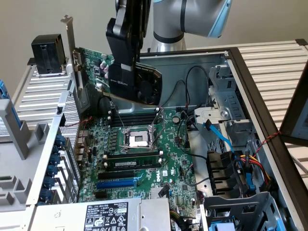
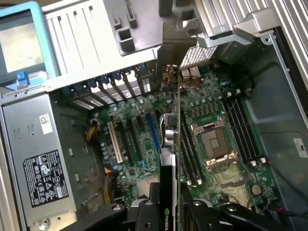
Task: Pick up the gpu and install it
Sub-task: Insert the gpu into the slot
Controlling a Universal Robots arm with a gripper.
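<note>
Exterior view: gpu [image 1: 91, 60] aloft over motherboard [image 1: 180, 154], toward the exterior view's left, standing on edge. Jaws of gripper [image 1: 126, 82] clamped on its flat faces at the fan end. Long axis roughly level, end bracket [image 1: 70, 38] pointing toward case rear wall [image 1: 67, 120].

Wrist view: gpu [image 2: 176, 139] seen edge-on, gripped from both sides, above the motherboard.

Handling, judged: light, stiff, fragile. Best held by shroud and board edges, clear of components.

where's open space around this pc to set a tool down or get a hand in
Free: the slatted tabletop beyond the case rim at the exterior view's right, and the slats beside the black box. Crowded: the motherboard under the held gpu, and the cables by the drive cage.
</note>
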